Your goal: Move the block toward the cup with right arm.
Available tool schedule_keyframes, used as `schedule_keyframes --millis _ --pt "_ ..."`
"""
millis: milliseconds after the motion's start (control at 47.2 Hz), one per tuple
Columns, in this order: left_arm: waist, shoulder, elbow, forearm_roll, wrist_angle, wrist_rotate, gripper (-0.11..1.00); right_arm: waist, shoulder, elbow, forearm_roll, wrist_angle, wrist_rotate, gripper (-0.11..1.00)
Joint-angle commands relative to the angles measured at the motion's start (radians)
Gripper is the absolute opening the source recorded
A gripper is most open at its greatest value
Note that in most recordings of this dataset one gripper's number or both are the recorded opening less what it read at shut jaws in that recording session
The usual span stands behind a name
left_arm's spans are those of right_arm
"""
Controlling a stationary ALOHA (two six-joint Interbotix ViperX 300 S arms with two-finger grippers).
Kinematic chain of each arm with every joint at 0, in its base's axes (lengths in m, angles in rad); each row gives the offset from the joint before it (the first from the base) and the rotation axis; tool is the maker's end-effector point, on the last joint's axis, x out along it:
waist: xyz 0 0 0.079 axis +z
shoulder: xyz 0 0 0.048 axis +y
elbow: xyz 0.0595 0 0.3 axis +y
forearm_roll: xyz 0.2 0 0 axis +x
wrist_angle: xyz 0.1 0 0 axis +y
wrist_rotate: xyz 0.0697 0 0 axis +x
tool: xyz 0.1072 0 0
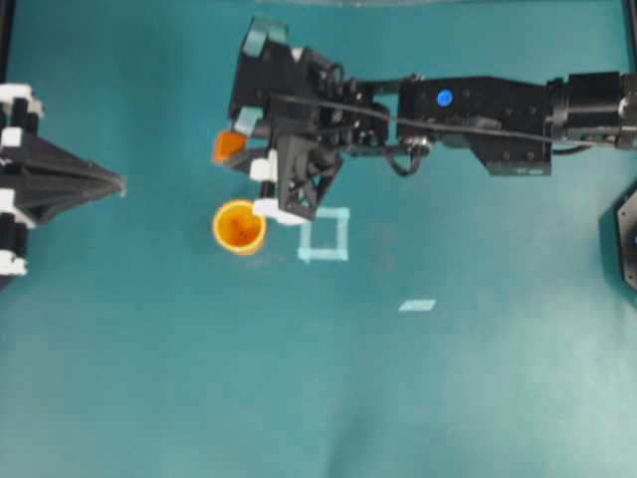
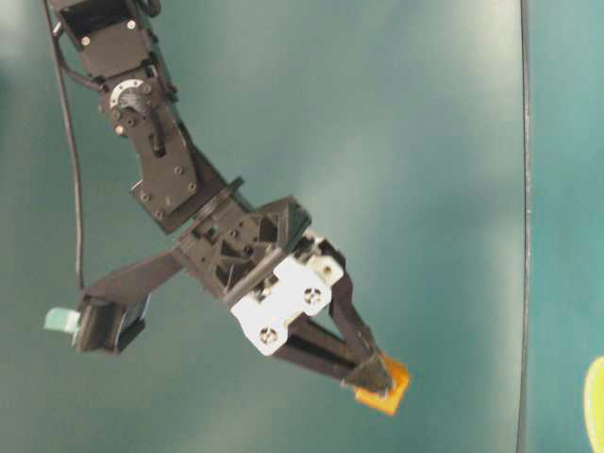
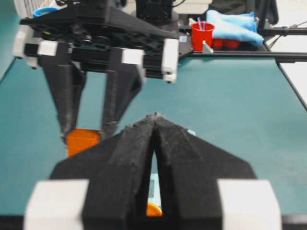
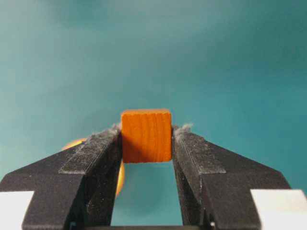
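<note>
The right wrist view showed the grip plainly: the right tool [image 4: 147, 143] had its two black fingers [image 4: 91, 158] pressed against opposite faces of the block [image 4: 146, 135], with the cup [image 4: 120, 175] a sliver of orange behind the left-hand finger. From overhead the block [image 1: 228, 147] peeked out at the tool's left edge, apart from the cup [image 1: 239, 226], which stood upright below it, just beside a pale blue tape square [image 1: 324, 235]. The table-level view caught the block [image 2: 385, 387] pinched at the fingertips of the right arm [image 2: 165, 160], and only the cup's yellow rim [image 2: 595, 401] at the frame's edge.

The left tool [image 3: 154, 134] sat with its fingers drawn together at the tips, well apart at the overhead view's left [image 1: 109, 183].

The surface [image 1: 318, 398] was a teal mat bearing a loose tape strip [image 1: 417, 305]. Beyond its far edge, the left wrist view showed a red cup [image 3: 202, 35] and a blue cloth [image 3: 235, 25].
</note>
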Motion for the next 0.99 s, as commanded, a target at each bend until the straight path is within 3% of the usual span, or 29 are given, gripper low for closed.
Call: schedule_keyframes --millis 0,275,974 --pt "0.003 0.009 -0.028 0.003 -0.005 0.002 0.0 0.02 -0.017 -0.041 -0.003 -0.003 -0.002 0.4" --pt "0.002 0.009 -0.028 0.003 -0.003 0.002 0.0 0.055 -0.008 -0.054 -0.002 0.002 -0.002 0.4" --pt "0.002 0.011 -0.028 0.003 -0.003 0.0 0.0 0.055 -0.006 -0.054 -0.003 0.015 0.0 0.4"
